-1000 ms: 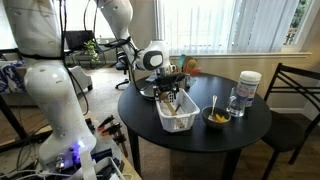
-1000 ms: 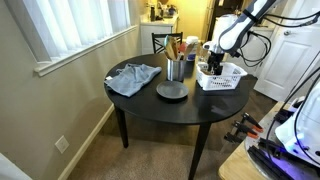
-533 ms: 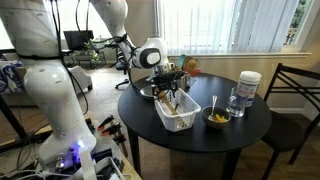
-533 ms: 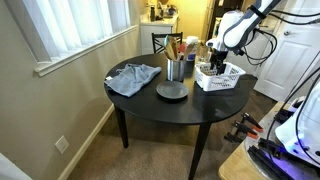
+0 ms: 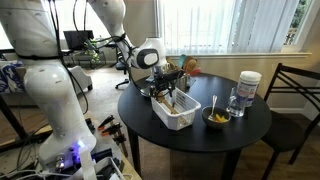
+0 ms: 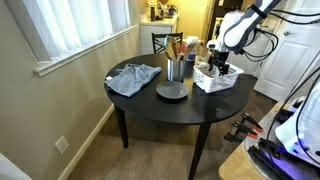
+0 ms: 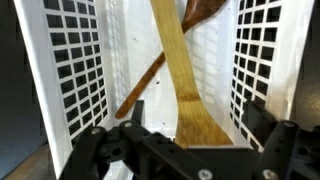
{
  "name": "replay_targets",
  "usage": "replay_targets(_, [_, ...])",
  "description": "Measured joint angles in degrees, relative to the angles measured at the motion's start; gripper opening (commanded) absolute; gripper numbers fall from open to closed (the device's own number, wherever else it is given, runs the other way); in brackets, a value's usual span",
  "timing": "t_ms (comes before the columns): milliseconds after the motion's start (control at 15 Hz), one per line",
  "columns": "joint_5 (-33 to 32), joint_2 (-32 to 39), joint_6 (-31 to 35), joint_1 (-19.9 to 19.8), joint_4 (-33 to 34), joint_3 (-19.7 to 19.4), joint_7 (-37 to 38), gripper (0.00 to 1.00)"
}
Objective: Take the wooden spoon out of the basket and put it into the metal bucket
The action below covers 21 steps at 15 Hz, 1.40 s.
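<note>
The white slotted basket (image 5: 186, 119) stands on the round dark table, and it also shows in the other exterior view (image 6: 229, 80). In the wrist view the light tan wooden spatula (image 7: 177, 60) lies lengthwise on the basket floor (image 7: 75, 70), crossing a thin dark utensil (image 7: 140, 86). My gripper (image 7: 192, 122) is open and held over the basket. Its fingers stand above either side of the spatula's broad end without closing on it. It shows in both exterior views (image 5: 167, 92) (image 6: 218, 67). The grey metal bucket (image 6: 176, 69) holds several utensils beside the basket.
A dark plate (image 6: 171, 91) and a grey cloth (image 6: 133, 77) lie on the table. A small dark grey bowl with a utensil (image 5: 216, 118) and a white-lidded jar (image 5: 248, 88) stand near the basket. A chair (image 5: 295, 95) stands beside the table.
My gripper has risen slightly. The basket has shifted slightly toward the bucket.
</note>
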Motion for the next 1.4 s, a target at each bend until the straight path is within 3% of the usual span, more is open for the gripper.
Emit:
replay_targets(333, [5.5,0.3,-0.4,0.0,0.0,0.4,-10.1,1.00])
replay_targets(933, [5.5,3.1,0.1,-0.1,1.0,0.7,-13.7,1.00])
replay_targets(1000, [5.5,3.3,0.1,-0.1,1.2,0.8,-14.9,0.84])
replay_targets(1067, [5.5,3.4,0.1,-0.1,1.3,1.1,-16.1,0.74])
replay_targets(1400, [5.5,3.6,0.1,-0.1,1.5,1.7,-20.0,0.41])
